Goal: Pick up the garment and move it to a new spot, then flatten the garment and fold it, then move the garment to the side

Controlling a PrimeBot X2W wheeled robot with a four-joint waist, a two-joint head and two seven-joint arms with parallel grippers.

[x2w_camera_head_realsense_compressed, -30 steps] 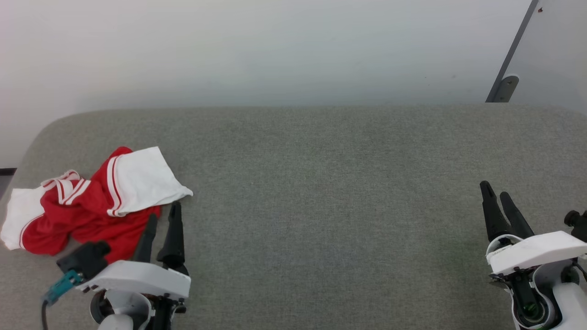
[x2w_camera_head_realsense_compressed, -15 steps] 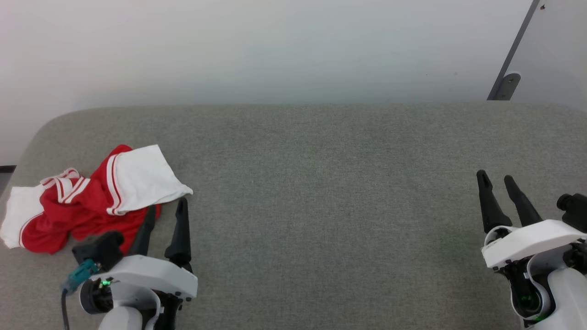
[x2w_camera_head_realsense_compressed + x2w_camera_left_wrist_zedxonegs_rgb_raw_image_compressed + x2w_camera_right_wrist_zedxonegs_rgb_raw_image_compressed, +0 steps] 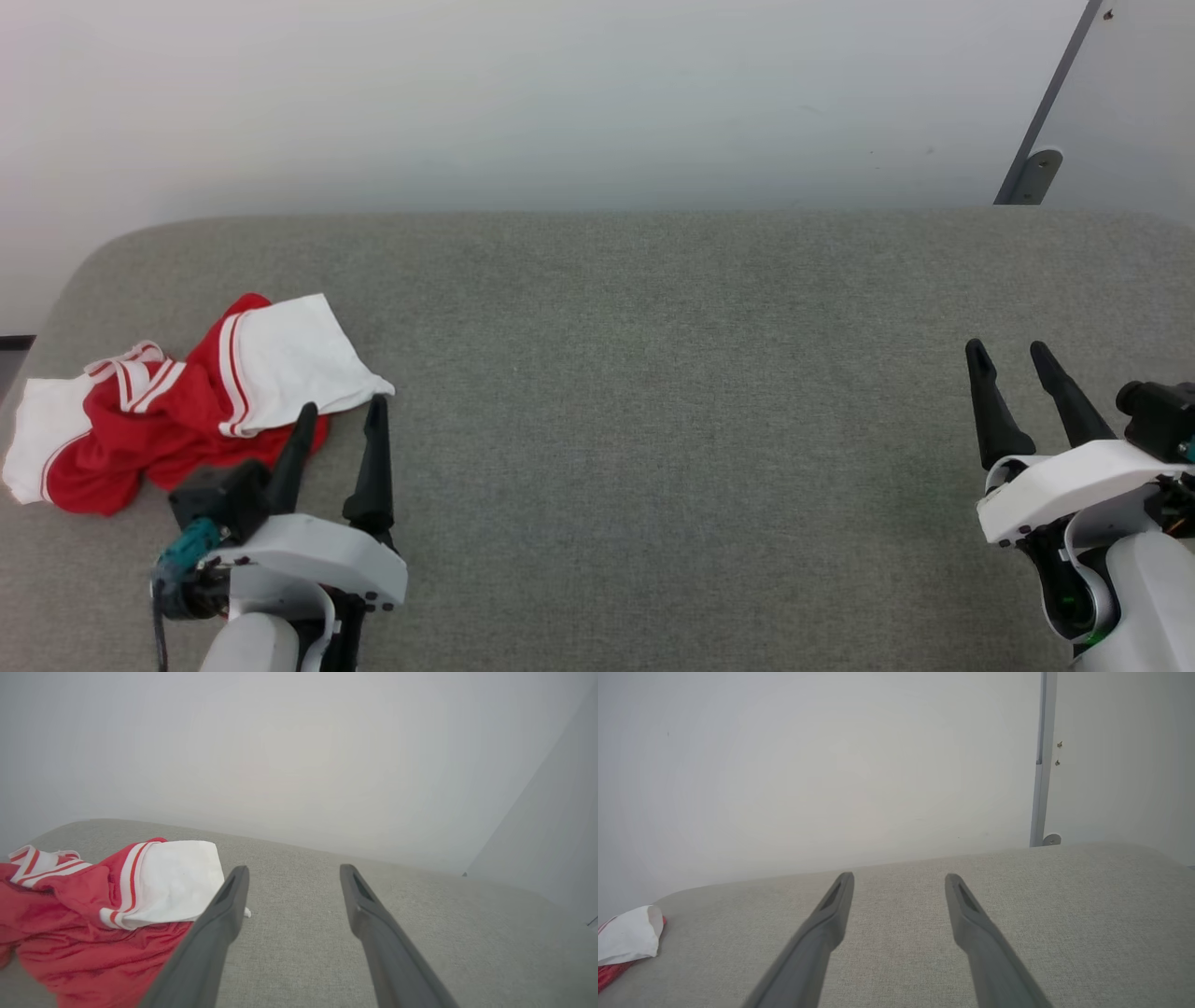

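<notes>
Broad bare grey cushion (image 3: pixel 653 392) between grippers; sole obstacle the crumpled garment (image 3: pixel 187 411) far left.

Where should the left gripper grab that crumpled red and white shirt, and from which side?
On the garment, probably the bunched red fold under the white sleeve: it stands raised off the grey surface, just left of the open left gripper. Come from the near right side, jaws straddling the fold.
</notes>
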